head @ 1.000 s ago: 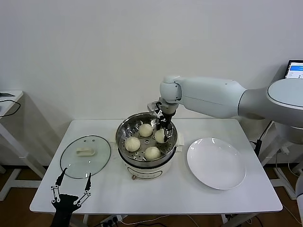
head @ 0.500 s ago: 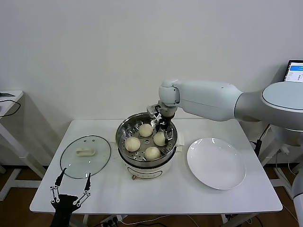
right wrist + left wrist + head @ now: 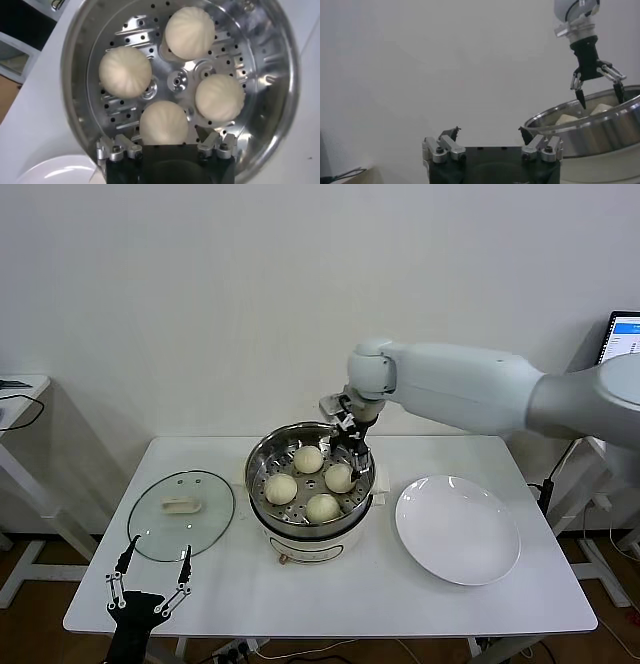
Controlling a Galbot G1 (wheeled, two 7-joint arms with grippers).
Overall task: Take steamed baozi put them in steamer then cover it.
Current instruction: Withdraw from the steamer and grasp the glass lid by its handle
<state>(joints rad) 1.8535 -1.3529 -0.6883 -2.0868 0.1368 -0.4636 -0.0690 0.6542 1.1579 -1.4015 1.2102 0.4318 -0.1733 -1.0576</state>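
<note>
no readable text anywhere; monitor (image 3: 623,332) at the right edge shows blue lines, too small to read

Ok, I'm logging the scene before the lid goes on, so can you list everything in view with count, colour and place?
baozi: four, cream-white, all inside the steamer.
steamer: one, shiny steel basket on a white base, table centre.
cover: one, clear glass with cream handle, flat on the table to the robot's left of the steamer.
plate: one, white, nothing on it, to the right of the steamer.
table: one, white.
right gripper: fingers open, over the steamer's far side.
left gripper: fingers open, at the table's near left edge.
</note>
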